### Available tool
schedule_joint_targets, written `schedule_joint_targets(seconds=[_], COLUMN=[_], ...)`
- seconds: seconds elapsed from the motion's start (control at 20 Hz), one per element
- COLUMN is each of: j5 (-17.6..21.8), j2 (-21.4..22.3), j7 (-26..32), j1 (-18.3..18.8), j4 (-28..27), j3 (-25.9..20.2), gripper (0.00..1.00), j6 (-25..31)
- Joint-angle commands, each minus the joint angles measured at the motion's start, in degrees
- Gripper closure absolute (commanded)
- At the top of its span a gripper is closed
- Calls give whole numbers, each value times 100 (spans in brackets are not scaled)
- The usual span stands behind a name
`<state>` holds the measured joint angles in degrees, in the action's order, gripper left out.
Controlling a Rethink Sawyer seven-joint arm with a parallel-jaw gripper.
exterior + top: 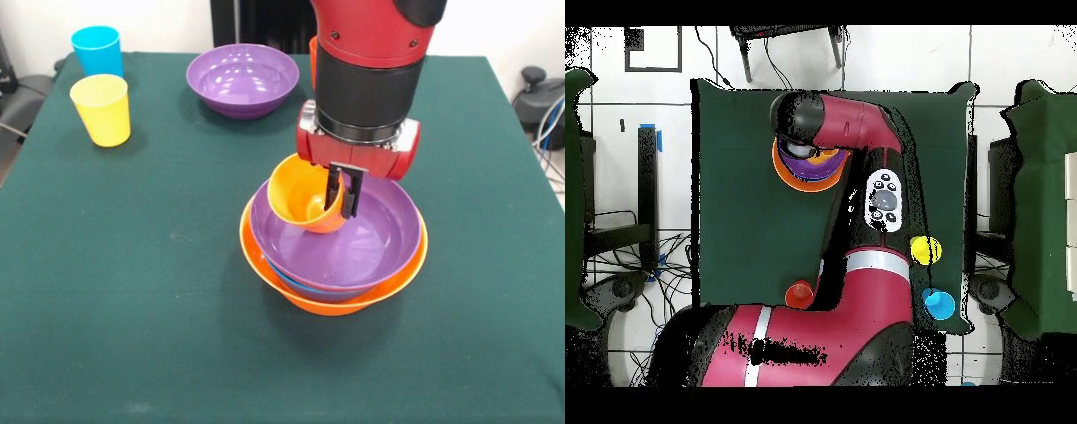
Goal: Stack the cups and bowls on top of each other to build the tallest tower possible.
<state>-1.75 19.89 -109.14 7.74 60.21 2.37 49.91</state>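
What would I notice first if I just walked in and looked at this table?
The big red and black robot arm, whose claw pinches a small orange plastic cup, tilted over a pile of nested plastic bowls mid-table. Next, the yellow and light blue plastic cups at one corner.

Red arm [371,35], black wrist band [366,93]

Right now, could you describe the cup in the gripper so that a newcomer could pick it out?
Find the stacked bowls mid-table, an orange bowl outermost. Above the top purple bowl, the gripper pinches a tilted orange cup; the other cups stand upright on the cloth.
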Motion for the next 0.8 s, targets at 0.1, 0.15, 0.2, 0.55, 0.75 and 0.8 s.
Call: schedule_joint_targets(seconds=[0.1, 0.15, 0.2, 0.55, 0.75, 0.8], j5=[254, 257, 251, 241, 267, 279], j2=[-370, -373, -397, -563, -571, -571], j7=[-98, -83, -45, -4, 6, 1], j1=[-25, -15, 9, -6, -8, -12], j4=[163, 203, 210, -9, -20, -16], j3=[-444, -459, -491, -490, -477, -468], gripper=[100, 100, 100, 100, 100, 100], j6=[-511, -557, -577, -519, -561, -581])
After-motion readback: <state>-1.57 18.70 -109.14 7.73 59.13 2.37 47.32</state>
